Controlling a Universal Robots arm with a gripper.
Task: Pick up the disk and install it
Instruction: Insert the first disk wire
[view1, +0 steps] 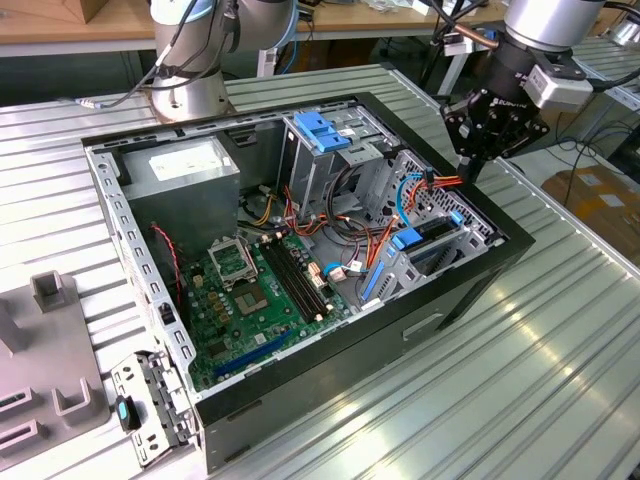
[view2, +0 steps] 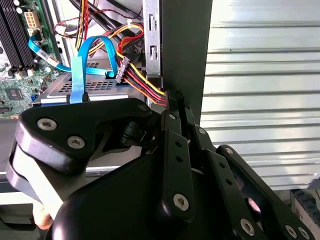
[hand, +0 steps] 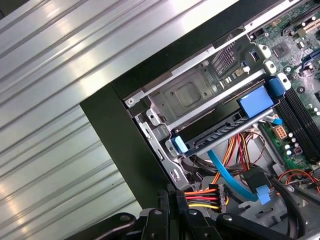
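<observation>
Plainly ample bare room on the ribbed grey metal surface around the open black computer case. Tucked flat into its corner bay, the grey metal disk with blue carrier rail, seemingly seated, coloured cables crowding close. Hovering above that corner's rim, the black tool, pinched narrow, gripping coloured cables.

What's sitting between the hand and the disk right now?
In the first wrist view, a bundle of coloured wires and a blue cable lie between the hand and the disk.
</observation>
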